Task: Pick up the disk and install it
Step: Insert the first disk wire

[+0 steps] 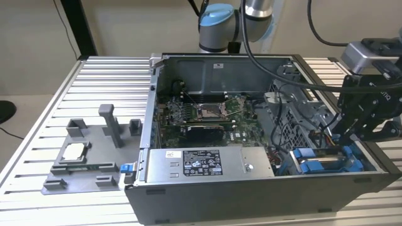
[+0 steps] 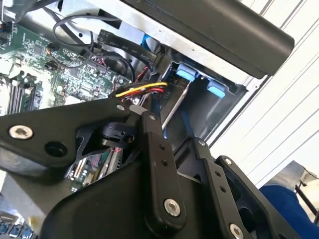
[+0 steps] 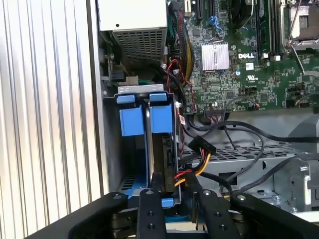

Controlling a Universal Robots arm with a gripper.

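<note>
The flat silver-grey metal disk in its blue plastic frame stands on edge in the drive bay at the corner of the open grey computer case, directly under the black hand, whose fingers reach down to its near end among the yellow and red cables; they are open and do not clench it. It looks stiff, fairly heavy and shock-sensitive, with smooth metal faces likely to slip. The blue frame edges seem the safer hold.
</note>
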